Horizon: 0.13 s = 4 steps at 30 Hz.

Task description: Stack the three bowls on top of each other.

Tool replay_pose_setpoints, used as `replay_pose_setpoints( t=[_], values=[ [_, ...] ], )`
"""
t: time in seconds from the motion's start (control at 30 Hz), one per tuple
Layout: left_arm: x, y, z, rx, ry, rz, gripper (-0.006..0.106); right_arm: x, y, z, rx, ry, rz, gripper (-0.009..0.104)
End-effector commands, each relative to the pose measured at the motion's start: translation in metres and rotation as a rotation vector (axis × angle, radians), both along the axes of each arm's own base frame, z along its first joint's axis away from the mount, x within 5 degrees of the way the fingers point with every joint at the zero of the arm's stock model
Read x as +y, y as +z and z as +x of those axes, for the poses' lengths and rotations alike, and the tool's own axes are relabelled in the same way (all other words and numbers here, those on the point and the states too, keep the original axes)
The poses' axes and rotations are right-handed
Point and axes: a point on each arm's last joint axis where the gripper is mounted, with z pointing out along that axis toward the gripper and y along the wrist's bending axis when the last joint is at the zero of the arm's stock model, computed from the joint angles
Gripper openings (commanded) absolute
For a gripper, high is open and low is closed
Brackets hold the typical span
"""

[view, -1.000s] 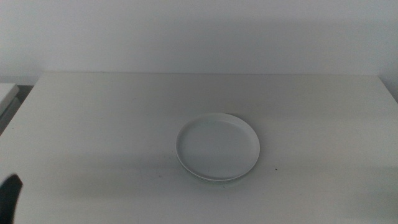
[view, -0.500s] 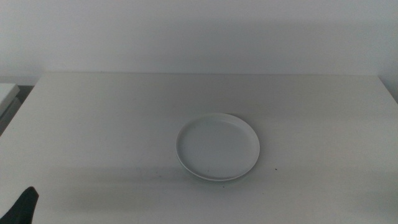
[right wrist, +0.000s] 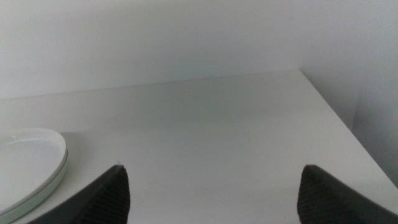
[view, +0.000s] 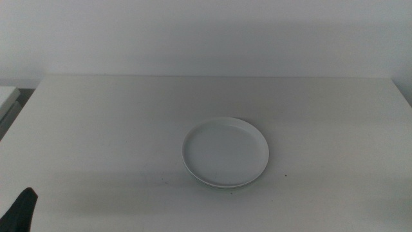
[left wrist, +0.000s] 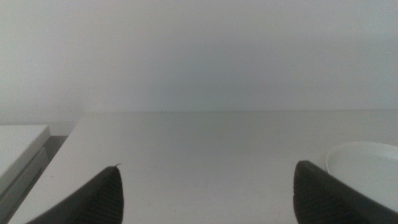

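Near the middle of the table [view: 96, 129] we see the bowls [view: 225, 152] stacked in one pile; it seems several rims are nested, though they blur together. Our left gripper [left wrist: 208, 196] waits open at the near left corner. Our right gripper [right wrist: 211, 193], also open, is empty beside the pile.

**White desk against a plain pale wall**

A broad white desk [view: 116, 129] fills most of the middle view, its matte top marked by a tiny dark speck [view: 284, 174] toward the near side. Behind the far edge rises a bare, pale grey-white wall [view: 206, 32], smooth and unadorned. Light is soft and even, with a faint shaded band across the wall's upper part. At the desk's left end, a second white surface [view: 8, 95] sits just beside it, a dark gap between the two.
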Motion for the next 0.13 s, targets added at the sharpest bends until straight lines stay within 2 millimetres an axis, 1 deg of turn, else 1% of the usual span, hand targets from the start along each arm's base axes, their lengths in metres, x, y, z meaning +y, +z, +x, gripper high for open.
replay_pose_setpoints(
  t=[0.0, 0.1],
  values=[
    [-0.0001, 0.0013, -0.0002, -0.018, -0.001, -0.010, 0.094, -0.0002, 0.0002, 0.0000, -0.014, -0.004, -0.006, 0.085],
    [-0.0001, 0.0015, -0.0002, -0.020, -0.001, -0.010, 0.094, -0.0002, 0.0002, 0.0000, -0.014, -0.004, -0.006, 0.085]
  ],
)
